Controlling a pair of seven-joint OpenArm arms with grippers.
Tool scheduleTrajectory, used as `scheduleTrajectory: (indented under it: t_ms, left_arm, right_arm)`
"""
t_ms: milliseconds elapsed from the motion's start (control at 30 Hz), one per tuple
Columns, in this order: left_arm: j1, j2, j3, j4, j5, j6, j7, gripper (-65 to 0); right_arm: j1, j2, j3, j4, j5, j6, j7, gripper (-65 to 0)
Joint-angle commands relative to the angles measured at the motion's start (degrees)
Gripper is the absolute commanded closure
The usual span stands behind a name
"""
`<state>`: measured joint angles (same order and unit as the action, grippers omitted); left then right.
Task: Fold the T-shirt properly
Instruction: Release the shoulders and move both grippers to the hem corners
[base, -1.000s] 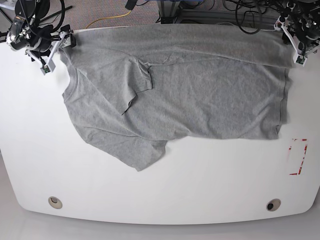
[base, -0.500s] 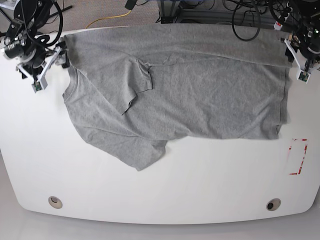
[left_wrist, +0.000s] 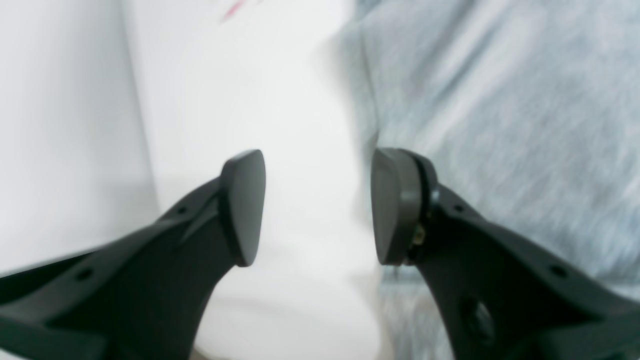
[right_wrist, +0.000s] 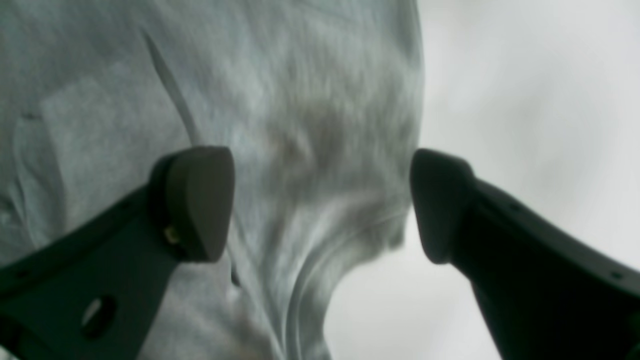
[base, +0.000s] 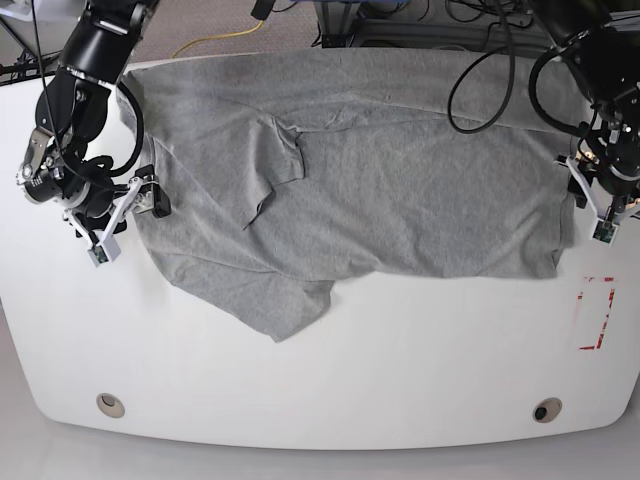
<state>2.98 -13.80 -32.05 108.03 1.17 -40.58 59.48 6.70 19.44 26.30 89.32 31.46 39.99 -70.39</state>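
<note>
Grey T-shirt (base: 400, 180) lies flat, spread sideways; far edge folded over, one sleeve sticking out toward near side.

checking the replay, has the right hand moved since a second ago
Yes. In the base view the right hand has come down from the table's far left corner toward the near edge, now beside the T-shirt's collar end, open.

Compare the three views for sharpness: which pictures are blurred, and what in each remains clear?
Base view: sharp and evenly lit, with the T-shirt and white table crisp. Left wrist view: cloth and table smeared and soft, and only the open left gripper reads fairly clearly. Right wrist view: fabric streaked with blur, while the open right gripper shows as a dark, defined shape.
</note>
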Motion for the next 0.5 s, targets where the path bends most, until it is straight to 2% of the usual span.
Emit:
scheduleTrajectory:
  t_ms: [0, 267, 467]
  left_arm:
    - [-3.2, -1.3, 0.4, -2.0, 1.9, 0.6, -0.8, -31.7]
    - [-13.0, -1.3, 0.5, -13.0, 1.8, 0.6, -1.1, -31.7]
    - [-14.8, -1.3, 0.9, -16.5, 1.9, 0.6, -5.7, -31.7]
  right_arm:
    - [3.6, 1.7, -1.7, -3.9, 0.4, 0.0, 2.9, -52.3]
    - [16.6, 5.4, -11.5, -24.8, 0.4, 0.0, 14.9, -52.3]
    - [25.0, 7.7, -19.7, -39.6, 0.4, 0.0, 25.3, -52.3]
